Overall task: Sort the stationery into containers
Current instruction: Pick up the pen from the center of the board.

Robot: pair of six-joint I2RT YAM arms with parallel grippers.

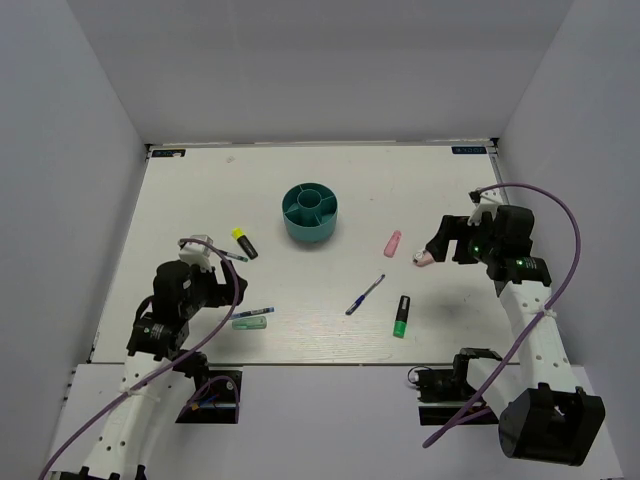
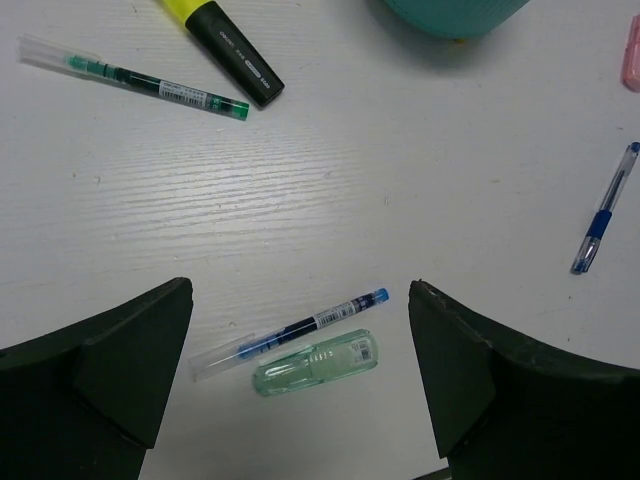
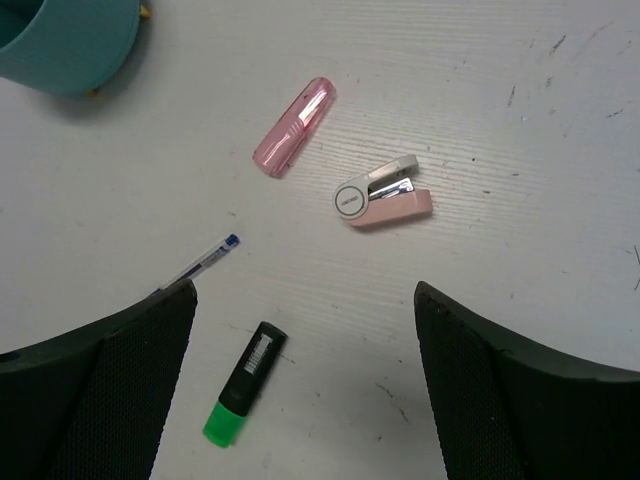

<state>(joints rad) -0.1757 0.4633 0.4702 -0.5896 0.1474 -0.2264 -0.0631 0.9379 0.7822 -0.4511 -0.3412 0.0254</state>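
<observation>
1. Holds left claw (image 2: 300, 290) spread apart over thin blue pen (image 2: 300, 330) and mint-green marker (image 2: 315, 362), side by side on surface (image 2: 400, 180).
2. Shows teal organizer (image 1: 305, 232) upright mid-surface.
3. Holds right claw (image 3: 305, 290) spread apart over pink stapler (image 3: 385, 200) beside pink highlighter (image 3: 293, 127).

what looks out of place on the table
A small pink stapler lies on its side next to the pink highlighter, the only item besides the organizer that is not a pen or marker. Nothing looks spilled or broken; the teal organizer stands upright.
</observation>
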